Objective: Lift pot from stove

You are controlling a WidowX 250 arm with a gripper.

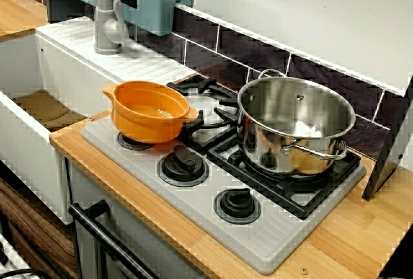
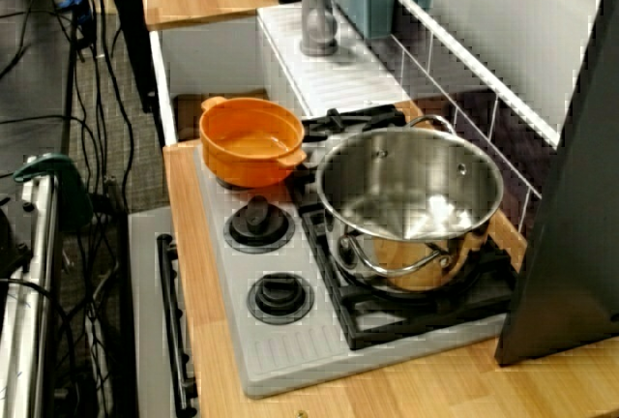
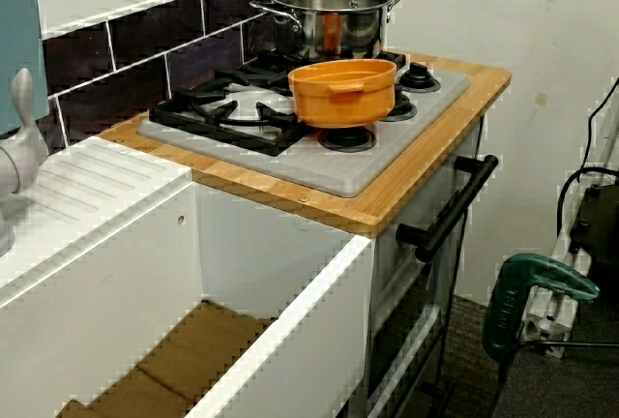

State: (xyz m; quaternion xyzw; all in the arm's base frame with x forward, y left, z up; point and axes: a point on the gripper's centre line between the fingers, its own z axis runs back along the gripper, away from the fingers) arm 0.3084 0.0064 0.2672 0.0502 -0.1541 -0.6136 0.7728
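- The view from the front corner shows the pot (image 1: 150, 111) resting on the left end of the stove (image 1: 271, 247), over the left knob and against the edge of the left burner grate (image 1: 205, 124); it sits slightly tilted, one side up on the grate.
- No tool appears in any of the three views, so which way the pot lies from it, and whether it is spread or pressed together, cannot be told.
- The pot's two tab handles lie roughly along the stove's length: one points toward the sink side, the other toward the steel pot (image 1: 293, 127).
- The steel pot stands on the right burner, near the orange pot but apart from it; in my judgement it narrows the room on that side, so the sink side and the space above look freer.
- In the view from the sink side the pot's rim (image 3: 340, 74) is open from above, with nothing over it.
- Two more knobs (image 1: 237, 204) sit along the front of the stove, clear of the pot.
- Left of the wooden surface (image 1: 335, 240) is a white sink (image 1: 26, 137) with a grey tap (image 1: 108, 24) behind it.
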